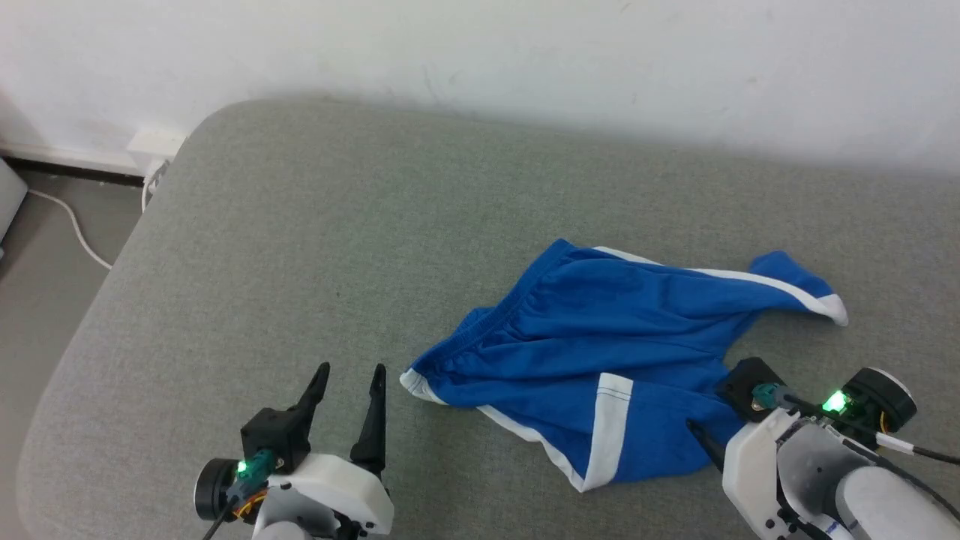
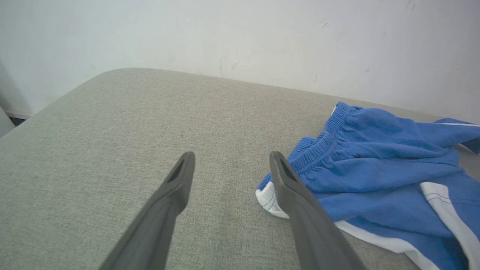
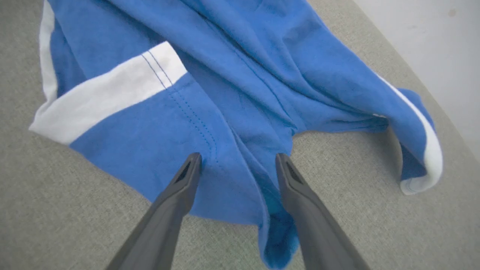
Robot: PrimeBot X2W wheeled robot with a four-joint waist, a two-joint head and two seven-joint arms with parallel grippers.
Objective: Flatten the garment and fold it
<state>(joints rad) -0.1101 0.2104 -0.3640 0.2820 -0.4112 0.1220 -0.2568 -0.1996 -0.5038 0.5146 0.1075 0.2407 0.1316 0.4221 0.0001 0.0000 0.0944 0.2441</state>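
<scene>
Left gripper (image 1: 351,369) is held spread wide, empty, beside the crumpled shorts (image 1: 600,352). Right gripper (image 3: 238,157) is likewise spread over them, perhaps touching cloth.

No legible text or markings.

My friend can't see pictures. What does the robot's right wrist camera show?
Crumpled bright blue shorts with white stripes lie on a grey fabric surface. The right gripper has its two dark fingers open above the shorts' near edge, gripping nothing. A white wall shows at the top right.
</scene>
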